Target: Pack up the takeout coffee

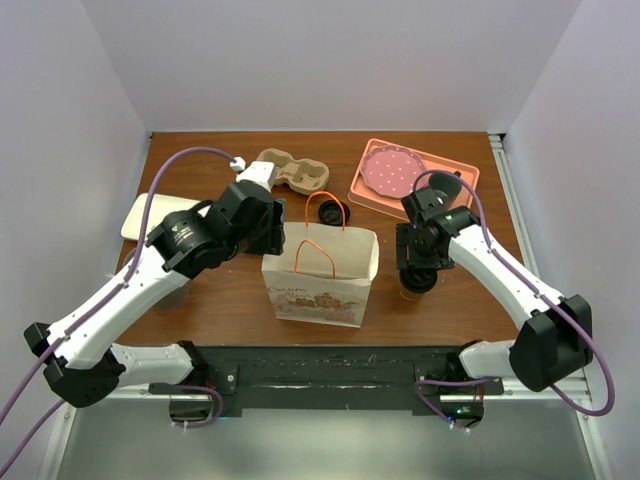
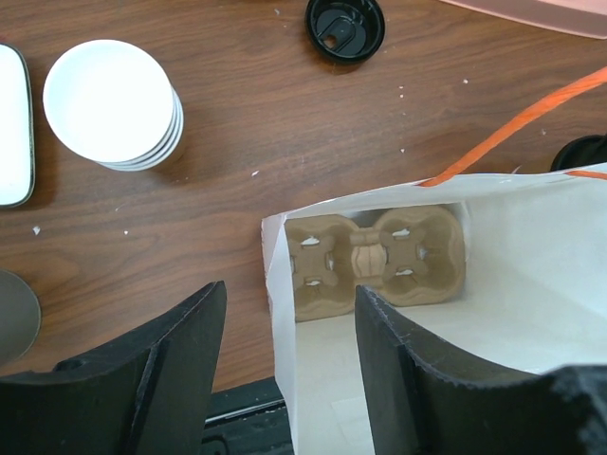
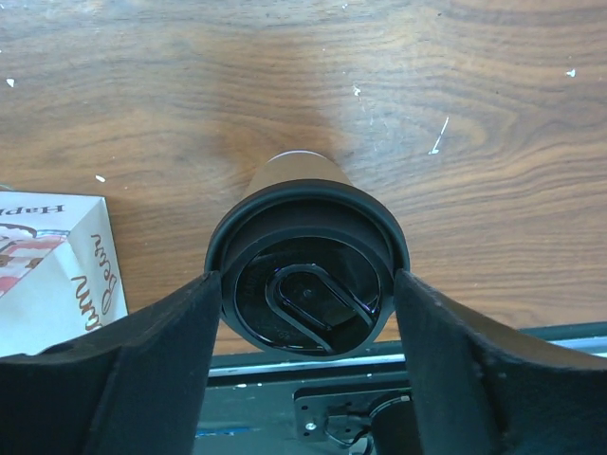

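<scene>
The takeout coffee point(image 3: 305, 248), a tan paper cup with a black lid, stands right of the paper gift bag point(image 1: 320, 285) in the top view point(image 1: 417, 283). My right gripper point(image 3: 305, 313) is over it, its fingers pressed against both sides of the lid. My left gripper point(image 2: 289, 318) is open over the bag's left end point(image 1: 265, 232), with the bag's white wall point(image 2: 280, 313) between its fingers. A brown pulp carrier point(image 2: 377, 261) lies inside the bag.
A second pulp carrier point(image 1: 295, 172) and a loose black lid point(image 1: 327, 213) lie behind the bag. A pink tray point(image 1: 460, 172) with a dotted plate point(image 1: 392, 170) is at back right. A stack of white cups point(image 2: 114, 104) and a white dish point(image 1: 150, 215) are at left.
</scene>
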{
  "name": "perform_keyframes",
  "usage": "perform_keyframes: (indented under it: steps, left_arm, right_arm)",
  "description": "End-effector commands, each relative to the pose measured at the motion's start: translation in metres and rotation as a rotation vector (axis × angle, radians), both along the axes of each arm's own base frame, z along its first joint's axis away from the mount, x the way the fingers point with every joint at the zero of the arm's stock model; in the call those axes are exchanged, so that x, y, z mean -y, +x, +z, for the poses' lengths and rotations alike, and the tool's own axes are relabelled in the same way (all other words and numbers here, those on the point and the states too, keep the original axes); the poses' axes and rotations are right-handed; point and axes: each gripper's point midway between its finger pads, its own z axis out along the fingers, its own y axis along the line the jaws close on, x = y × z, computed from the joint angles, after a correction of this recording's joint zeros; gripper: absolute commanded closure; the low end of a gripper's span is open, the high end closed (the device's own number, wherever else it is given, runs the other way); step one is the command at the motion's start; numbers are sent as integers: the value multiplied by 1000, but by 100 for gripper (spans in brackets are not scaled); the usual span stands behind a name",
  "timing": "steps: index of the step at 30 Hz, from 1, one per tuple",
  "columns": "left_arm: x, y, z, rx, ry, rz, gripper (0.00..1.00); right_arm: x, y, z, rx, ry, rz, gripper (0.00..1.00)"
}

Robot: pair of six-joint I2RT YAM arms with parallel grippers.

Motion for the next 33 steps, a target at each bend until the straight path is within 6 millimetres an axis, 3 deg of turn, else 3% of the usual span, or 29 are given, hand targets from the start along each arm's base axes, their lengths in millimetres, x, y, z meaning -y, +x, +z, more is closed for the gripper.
perform_keyframes:
  steps: [1, 9, 15, 26, 33]
  left_arm:
    - [-3, 6, -1, 12, 12, -10, 39]
    - [-2, 12, -10, -16, 40, -23, 40]
    - [1, 5, -17, -68, 39, -50, 42]
    - [-1, -7, -25, -116, 26, -48, 41]
    - [-13, -14, -25, -124, 44, -21, 40]
  right_arm:
    - [-2, 10, 19, 87, 29, -23, 20]
    - [0, 7, 26, 75, 17, 3, 16]
    - [8, 0, 13, 48, -23, 7, 16]
    - [6, -5, -5, 22, -9, 14, 16]
    - [5, -5, -8, 19, -4, 16, 26]
